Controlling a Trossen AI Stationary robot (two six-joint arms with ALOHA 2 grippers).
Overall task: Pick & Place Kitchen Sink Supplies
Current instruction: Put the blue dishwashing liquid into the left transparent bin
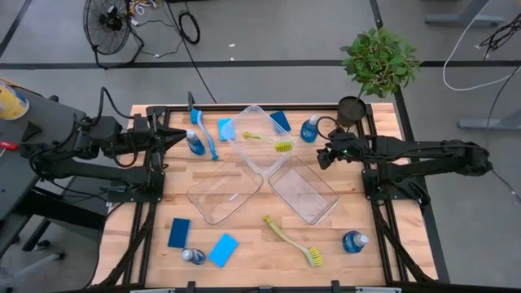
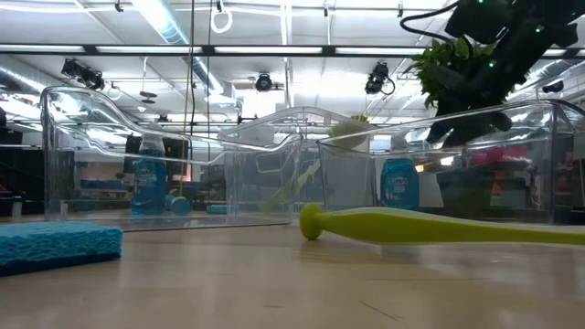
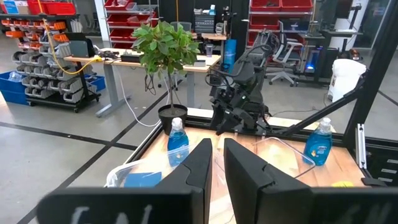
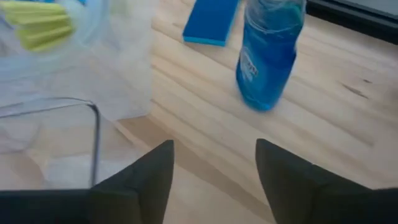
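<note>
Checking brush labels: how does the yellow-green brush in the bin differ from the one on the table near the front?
The brush in the bin lies inside a clear bin at the back of the table; the front brush lies on bare wood. The binned one runs nearly across the table, head toward the right arm; the front one lies diagonally, head toward the front edge. Both are yellow-green with long handles, and neither is held.

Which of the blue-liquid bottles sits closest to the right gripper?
The bottle at the table's far edge beside the plant pot, just ahead of the open right gripper. The other bottles stand by the left arm and along the near edge.
</note>
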